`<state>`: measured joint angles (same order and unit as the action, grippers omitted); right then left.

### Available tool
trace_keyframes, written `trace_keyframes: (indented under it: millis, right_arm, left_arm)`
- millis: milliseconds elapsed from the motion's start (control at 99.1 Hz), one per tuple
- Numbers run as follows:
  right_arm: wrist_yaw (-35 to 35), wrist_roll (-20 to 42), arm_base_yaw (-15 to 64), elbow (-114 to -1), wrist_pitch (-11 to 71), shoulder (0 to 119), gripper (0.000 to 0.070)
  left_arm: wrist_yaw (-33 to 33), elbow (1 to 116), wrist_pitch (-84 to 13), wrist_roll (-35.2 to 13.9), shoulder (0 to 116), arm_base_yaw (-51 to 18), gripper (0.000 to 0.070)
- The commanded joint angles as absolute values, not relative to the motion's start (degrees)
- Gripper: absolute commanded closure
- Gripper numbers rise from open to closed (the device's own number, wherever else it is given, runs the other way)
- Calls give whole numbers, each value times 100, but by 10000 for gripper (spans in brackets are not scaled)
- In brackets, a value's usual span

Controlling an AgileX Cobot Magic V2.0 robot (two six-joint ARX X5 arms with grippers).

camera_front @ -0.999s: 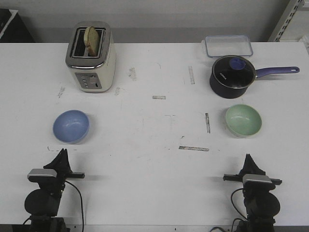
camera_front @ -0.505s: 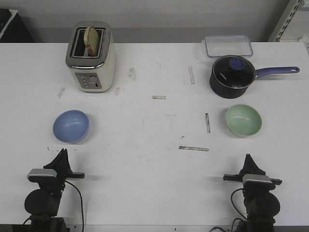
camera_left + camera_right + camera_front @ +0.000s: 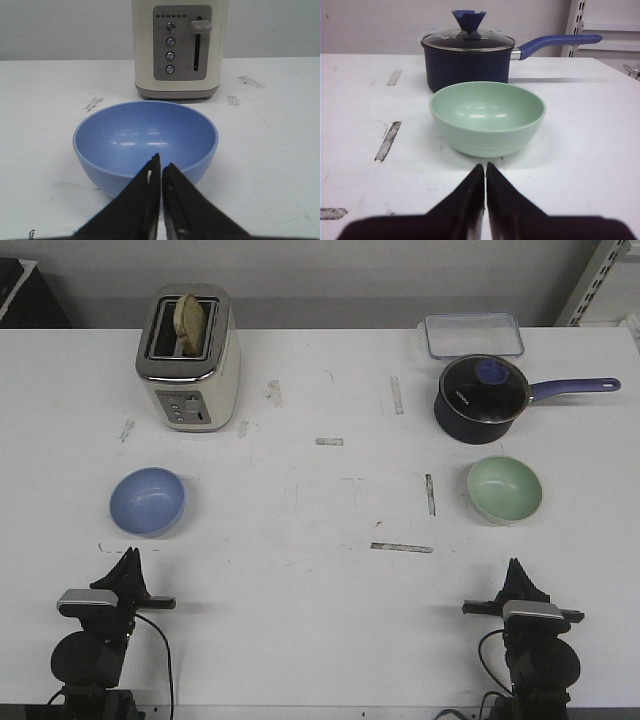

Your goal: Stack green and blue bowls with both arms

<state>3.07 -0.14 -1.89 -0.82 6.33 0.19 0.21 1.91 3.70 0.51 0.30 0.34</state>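
The blue bowl (image 3: 148, 501) is a small, round, matte periwinkle dish, sitting upright and empty in the left middle of the front view, on the white table (image 3: 300, 540). The green bowl (image 3: 505, 488) matches it in size and shape, pale mint, also upright and empty, in the right middle of the frame. The two sit well apart, on opposite sides of the table.

A cream toaster (image 3: 187, 357) with a slice of bread in its slot stands in the upper left, beyond the blue bowl. A dark navy saucepan (image 3: 482, 398) with a glass lid sits just behind the green bowl, and a clear container (image 3: 472, 335) lies beyond the pan.

The left gripper (image 3: 128, 562) rests low at the bottom left, pointing toward the blue bowl without touching it. In the left wrist view its fingers (image 3: 145, 192) are pressed together, holding nothing. The right gripper (image 3: 515, 568) sits at the bottom right, aimed at the green bowl and clear of it; its fingers (image 3: 467, 192) are likewise closed together on nothing.
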Motion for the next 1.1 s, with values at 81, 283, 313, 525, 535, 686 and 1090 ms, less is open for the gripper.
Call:
trace_keyframes:
  millis: [81,283,313,525,535,686,1090]
  right_arm:
    - [298,30,-196,-73,-134,8,700]
    - [301,38,-196,-541,-1455,21,700]
    - [298,38,-196,-742,-1389,64,700]
    - [303,-204,-196,-2838,-102,1406,700]
    - [301,-204,-196,-2945,-43,1500,700]
    - [172,-196,-196,-4449,1009,2954,678]
    - [73,-591,-788,-6512,3422,5808,128]
  left_arm:
    - [45,71,458,40,19,36,699]
    - [45,71,462,40,19,36,699]
    - [45,71,456,40,19,36,699]
    - [45,71,454,40,19,36,699]
    - [45,71,454,40,19,36,699]
    - [45,71,451,40,19,36,699]
    - [45,71,434,40,19,36,699]
